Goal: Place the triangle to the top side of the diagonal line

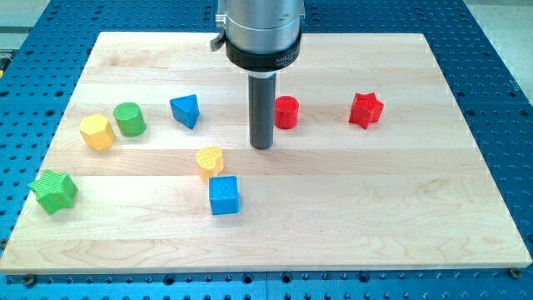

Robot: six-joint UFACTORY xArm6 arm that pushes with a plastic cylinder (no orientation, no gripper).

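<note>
**A:** What can get messed up here? Going big to small: the tabletop is wide open on the view's right, so no trouble is expected there. The tool is a bare rod. Nothing on it can be spread apart, closed or clamped, so only pushing gets done. My tip is parked mid-board, just beside the red cylinder on its left and well apart from the blue triangle, which sits further to the view's left, near the green cylinder.

**B:** So the red cylinder is probably what gets bumped first if the tip is swung carelessly. The yellow heart is also near, below and left of the tip, and could be clipped if the triangle is approached from underneath.

**A:** Agreed. Also, no drawn diagonal can be seen. If the line is meant to be made of blocks, it can be misjudged.

**B:** And a triangle tends to get spun when it's pushed off-centre, so it could be sent sideways into the green cylinder.
</note>
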